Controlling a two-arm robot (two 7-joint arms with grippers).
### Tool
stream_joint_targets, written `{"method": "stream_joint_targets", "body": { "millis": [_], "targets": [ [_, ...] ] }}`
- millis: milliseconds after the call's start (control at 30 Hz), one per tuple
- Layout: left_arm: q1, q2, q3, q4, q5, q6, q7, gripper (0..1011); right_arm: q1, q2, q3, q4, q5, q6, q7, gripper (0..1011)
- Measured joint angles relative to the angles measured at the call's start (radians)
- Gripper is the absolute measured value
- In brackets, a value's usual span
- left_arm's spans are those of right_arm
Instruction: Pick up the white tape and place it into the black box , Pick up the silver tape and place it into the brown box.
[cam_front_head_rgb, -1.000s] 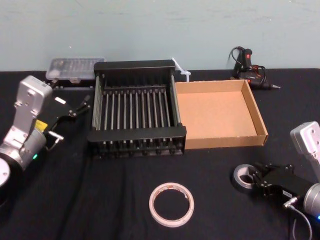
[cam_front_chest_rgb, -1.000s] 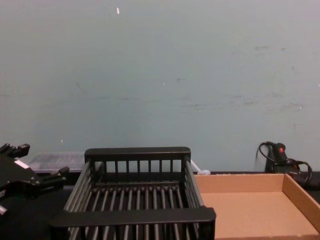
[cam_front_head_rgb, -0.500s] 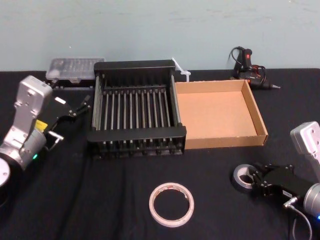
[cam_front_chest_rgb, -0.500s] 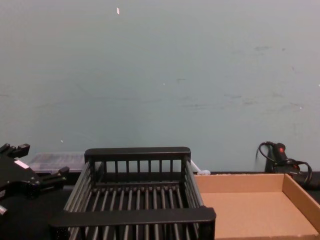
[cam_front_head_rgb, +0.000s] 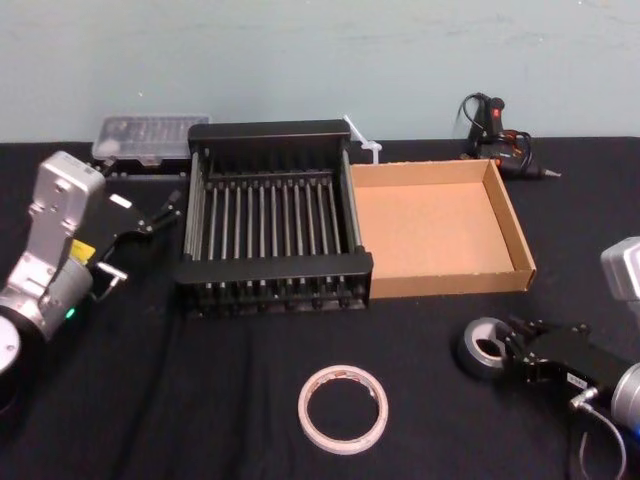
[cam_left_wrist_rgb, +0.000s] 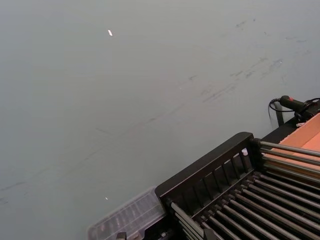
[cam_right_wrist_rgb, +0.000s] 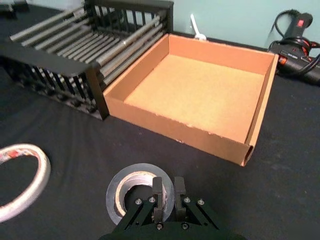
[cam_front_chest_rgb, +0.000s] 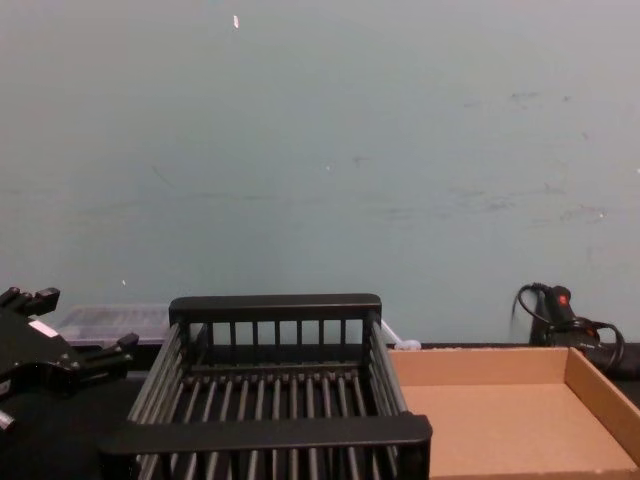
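Down at the table's near right, the right gripper has its two fingers pressed onto one side of the silver tape: in the right wrist view one finger sits inside the roll's pale core and the other just outside its grey wall, so the jaws pinch that wall between them. From the head view the same roll is seen tilted a little, on or barely off the black cloth, just at the tip of the gripper and in front of the brown box.

That box is a shallow cardboard tray, touching the right side of the black box. The white tape lies flat on the cloth, in front of the black box and well left of the grey roll. Its inner core carries red and white print, too small to read.

Off to the left, the left gripper hangs beside the black box's left wall with its fingers spread and nothing between them.

At the back, a clear plastic case sits behind the crate's left corner and a black tool with a red switch lies behind the tray; no lettering on either can be made out.
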Motion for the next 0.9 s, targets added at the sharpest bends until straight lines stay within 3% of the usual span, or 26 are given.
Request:
{"method": "stream_joint_targets", "body": {
  "millis": [500,900],
  "targets": [
    [0.000,0.000,0.000,0.000,0.000,0.000,0.000,1001,-0.011,-0.007,0.026,-0.023,0.088,-0.065,-0.002,144],
    [0.000,0.000,0.000,0.000,0.000,0.000,0.000,1001,0.024,-0.043,0.000,-0.010,0.059,-0.108,-0.059,144]
  ]
}}
